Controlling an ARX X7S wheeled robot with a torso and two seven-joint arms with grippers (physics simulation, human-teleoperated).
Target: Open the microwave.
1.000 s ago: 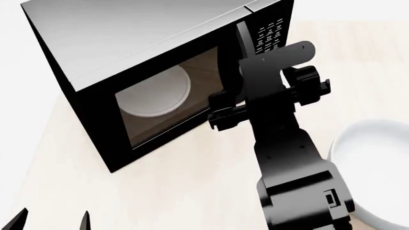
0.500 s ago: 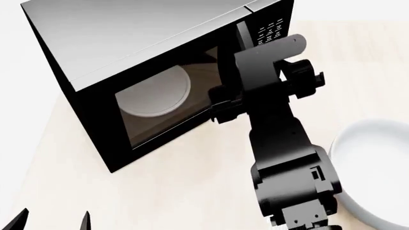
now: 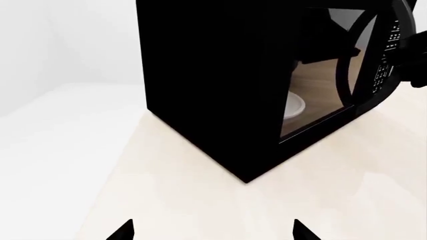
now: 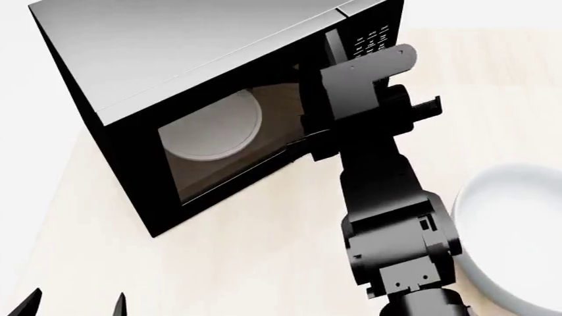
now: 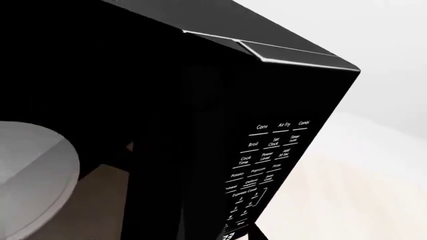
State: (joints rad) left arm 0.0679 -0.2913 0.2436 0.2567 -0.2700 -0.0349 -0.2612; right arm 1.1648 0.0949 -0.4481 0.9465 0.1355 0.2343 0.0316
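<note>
While the microwave (image 4: 210,99) sits at my 11 o'clock, door looking closed, all of the swing remains. I have the right gripper (image 4: 307,135) at its handle (image 4: 333,49), grip state unclear; left gripper (image 3: 212,231) spread wide, idle.

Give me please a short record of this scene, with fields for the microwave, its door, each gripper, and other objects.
microwave: black, grey top, on the light table
door: seems closed; turntable plate visible through the glass
handle: vertical bar beside the keypad, mostly hidden by the right arm
right gripper: at the handle; jaw state hidden
left gripper: low, in front of the microwave, open, holding nothing
other: white bowl on the table, to the right
</note>
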